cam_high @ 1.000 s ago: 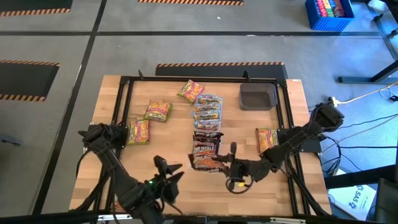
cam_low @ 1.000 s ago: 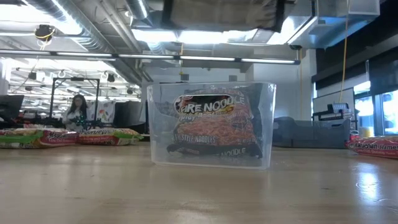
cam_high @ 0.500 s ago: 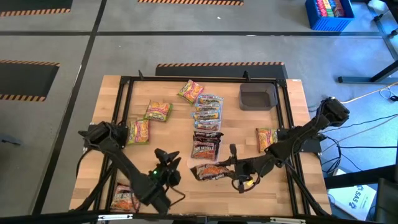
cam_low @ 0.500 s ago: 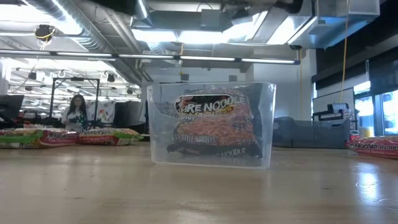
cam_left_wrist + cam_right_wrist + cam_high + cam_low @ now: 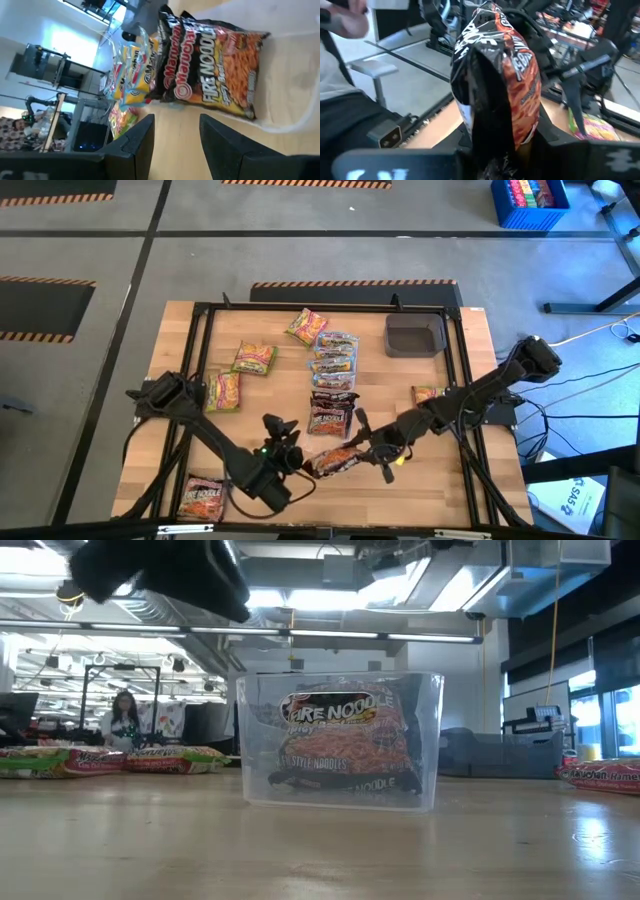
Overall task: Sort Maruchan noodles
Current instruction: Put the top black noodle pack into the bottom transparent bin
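On the wood table w/ black frame (image 5: 200, 308), L gripper (image 5: 290, 452) fingers apart, holding nothing, dark crinkly flat noodle pack (image 5: 336, 461) at front-middle, long side left-right, R gripper (image 5: 357, 452) squeezing pack's right end.

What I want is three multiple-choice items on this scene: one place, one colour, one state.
1. The dark grey tray sits: A far right of the table; B near left; C centre.
2. The packet in the right gripper is: A yellow-green; B dark maroon; C pale blue.
3. The left gripper is: A shut on a packet; B open; C out of view.
A, as the high view shows; B, by its wrapper; B, its fingers stand apart, bare.
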`<state>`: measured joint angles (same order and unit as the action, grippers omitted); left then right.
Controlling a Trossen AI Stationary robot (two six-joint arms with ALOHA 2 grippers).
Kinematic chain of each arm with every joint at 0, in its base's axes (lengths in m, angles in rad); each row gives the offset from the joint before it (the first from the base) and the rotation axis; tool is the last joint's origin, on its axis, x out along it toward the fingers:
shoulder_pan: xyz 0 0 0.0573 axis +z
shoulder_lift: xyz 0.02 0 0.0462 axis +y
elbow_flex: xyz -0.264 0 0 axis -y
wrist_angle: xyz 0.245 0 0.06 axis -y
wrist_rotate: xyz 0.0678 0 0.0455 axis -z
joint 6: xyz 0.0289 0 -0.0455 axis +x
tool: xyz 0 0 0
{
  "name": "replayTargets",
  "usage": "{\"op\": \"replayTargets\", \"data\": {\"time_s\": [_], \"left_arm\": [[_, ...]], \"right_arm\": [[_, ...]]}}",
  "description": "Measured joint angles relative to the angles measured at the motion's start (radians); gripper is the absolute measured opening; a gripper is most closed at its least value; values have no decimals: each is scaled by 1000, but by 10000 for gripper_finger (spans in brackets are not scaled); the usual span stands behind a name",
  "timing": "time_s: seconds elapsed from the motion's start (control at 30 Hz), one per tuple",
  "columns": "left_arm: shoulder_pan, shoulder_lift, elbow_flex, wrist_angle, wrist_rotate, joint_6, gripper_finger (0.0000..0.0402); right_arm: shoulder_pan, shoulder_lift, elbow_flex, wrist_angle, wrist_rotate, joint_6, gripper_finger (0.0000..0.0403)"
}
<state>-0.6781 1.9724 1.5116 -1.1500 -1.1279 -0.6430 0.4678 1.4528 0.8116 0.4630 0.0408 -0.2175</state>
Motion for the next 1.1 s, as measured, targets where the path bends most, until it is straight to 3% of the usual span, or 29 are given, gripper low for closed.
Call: {"op": "replayTargets", "data": {"time_s": [0.23, 0.43, 0.63, 0.73, 0.83, 0.97, 1.1], "left_arm": [[-17, 6, -22, 105, -74, 102, 150], [-66, 6, -56, 40, -121, 178, 157], [-94, -99, -182, -55, -154, -90, 158], [-97, -195, -275, 0, -169, -183, 158], [-88, -289, -352, 110, -166, -224, 158], [-54, -367, -404, 274, -124, -188, 158], [-5, -378, -405, 421, -36, -107, 158]], "right_arm": [[3, 0, 0, 42, -20, -49, 85], [3, -21, -3, 23, -34, -50, 85], [3, -59, -39, -3, -30, -48, 85], [-4, -90, -70, -2, 46, -43, 85], [-6, -101, -94, -5, 200, -21, 85], [-6, -95, -104, -51, 397, 19, 85], [-4, -88, -106, -74, 464, 58, 85]]}}
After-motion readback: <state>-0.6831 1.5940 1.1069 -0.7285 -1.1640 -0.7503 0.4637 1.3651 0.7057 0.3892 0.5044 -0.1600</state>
